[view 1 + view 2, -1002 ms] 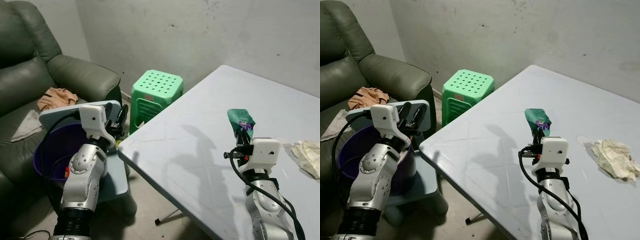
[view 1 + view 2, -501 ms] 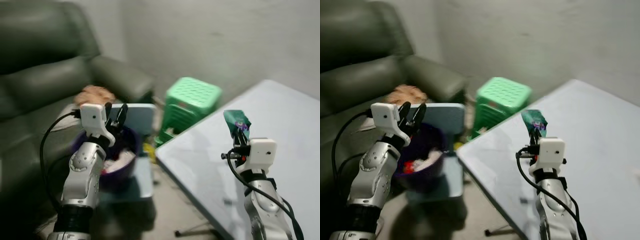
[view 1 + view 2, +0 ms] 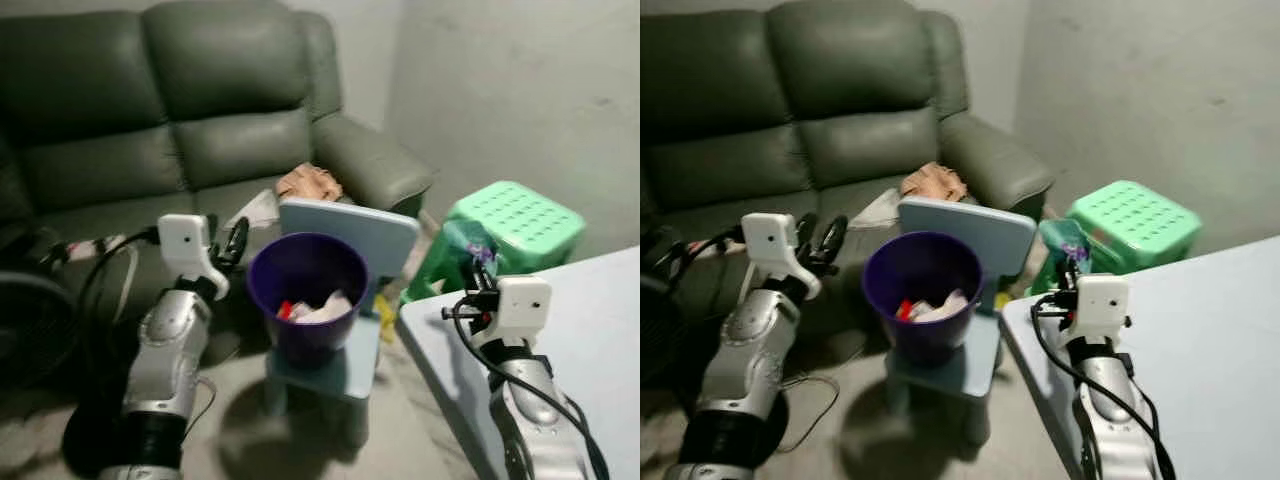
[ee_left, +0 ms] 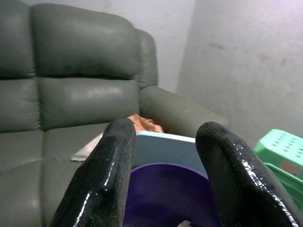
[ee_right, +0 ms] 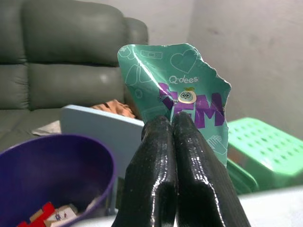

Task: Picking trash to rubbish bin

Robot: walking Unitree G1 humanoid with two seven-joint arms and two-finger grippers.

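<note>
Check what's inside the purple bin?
The purple bin on the small blue chair holds trash low down: a red piece and pale crumpled wrappers. Anything beneath them, and the bin's floor, is covered.

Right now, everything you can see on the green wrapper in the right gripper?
The green wrapper is a thin, crinkled teal-green foil-like packet with a torn, jagged top edge, printed with pale outline doodles, the word "Q-dees", a small round cartoon face and large purple letters. It stands upright, pinched at its lower part between the shut black fingers of the right gripper, nothing else touching it. It is held in the air over the table's edge, to the right of the purple bin, not yet above it.
</note>
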